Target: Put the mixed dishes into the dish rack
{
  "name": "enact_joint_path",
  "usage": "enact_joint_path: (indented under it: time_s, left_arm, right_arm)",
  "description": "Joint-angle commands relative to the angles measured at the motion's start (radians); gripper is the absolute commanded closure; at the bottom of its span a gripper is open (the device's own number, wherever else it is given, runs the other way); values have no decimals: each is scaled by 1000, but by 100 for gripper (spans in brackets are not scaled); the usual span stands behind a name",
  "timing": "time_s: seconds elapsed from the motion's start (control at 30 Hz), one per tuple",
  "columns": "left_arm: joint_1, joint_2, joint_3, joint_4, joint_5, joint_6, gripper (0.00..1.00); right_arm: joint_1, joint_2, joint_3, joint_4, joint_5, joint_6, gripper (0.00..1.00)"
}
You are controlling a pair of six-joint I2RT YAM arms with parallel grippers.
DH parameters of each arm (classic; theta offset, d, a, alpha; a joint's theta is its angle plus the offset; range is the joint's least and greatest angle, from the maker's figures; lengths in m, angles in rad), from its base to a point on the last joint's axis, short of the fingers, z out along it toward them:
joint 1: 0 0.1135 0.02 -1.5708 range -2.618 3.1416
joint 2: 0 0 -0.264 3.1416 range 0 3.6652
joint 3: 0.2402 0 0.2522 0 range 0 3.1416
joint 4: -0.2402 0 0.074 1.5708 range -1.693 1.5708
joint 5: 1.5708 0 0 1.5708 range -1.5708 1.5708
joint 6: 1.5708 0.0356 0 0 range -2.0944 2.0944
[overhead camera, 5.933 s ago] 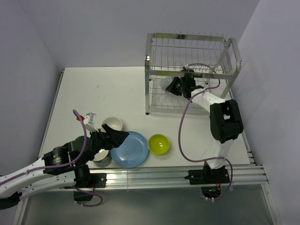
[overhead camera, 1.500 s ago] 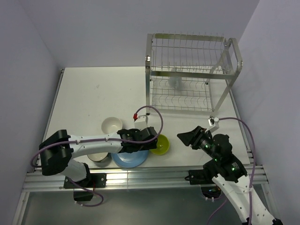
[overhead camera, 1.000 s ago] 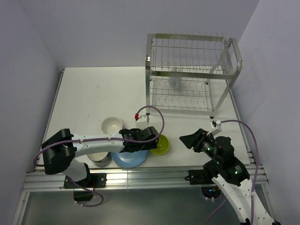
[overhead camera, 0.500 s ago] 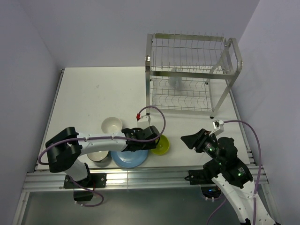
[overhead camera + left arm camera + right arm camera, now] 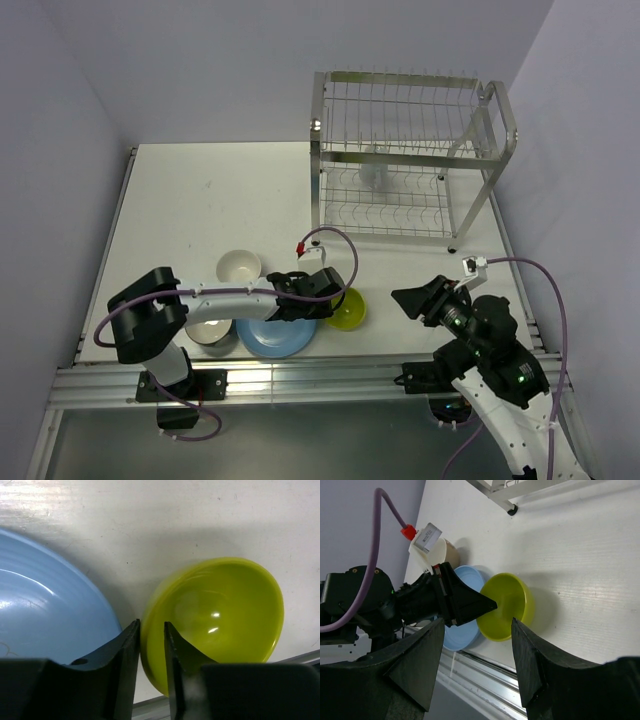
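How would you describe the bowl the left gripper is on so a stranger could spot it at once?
From the silver dish rack at the far right of the table, come toward the near edge, where dishes cluster. The lime-green bowl is the rightmost, beside the blue plate, its rim between the fingers of the left gripper; it is the only green dish.

Shown are a lime-green bowl point(image 5: 220, 615), blue plate point(image 5: 45, 625), cream bowl point(image 5: 239, 266) and silver rack point(image 5: 315, 180).
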Motion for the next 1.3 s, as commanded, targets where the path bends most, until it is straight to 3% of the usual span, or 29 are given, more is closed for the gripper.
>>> enact_joint_path:
  time_s: [0.0,0.53,0.67,1.27]
  left_arm:
    - [7,2,33,40,16,17,70]
    - [24,5,39,44,33,46,83]
    - [32,14,54,34,53,68,99]
    - [77,-104,146,-81,178,226,100]
  right_arm:
    - [6,20,62,-24,27,-39,36]
    - [6,168,140,-46,-34,-143,38]
    - [6,229,173,-61,-51,-185,39]
    - [29,400,320,-136,-83,-294,46]
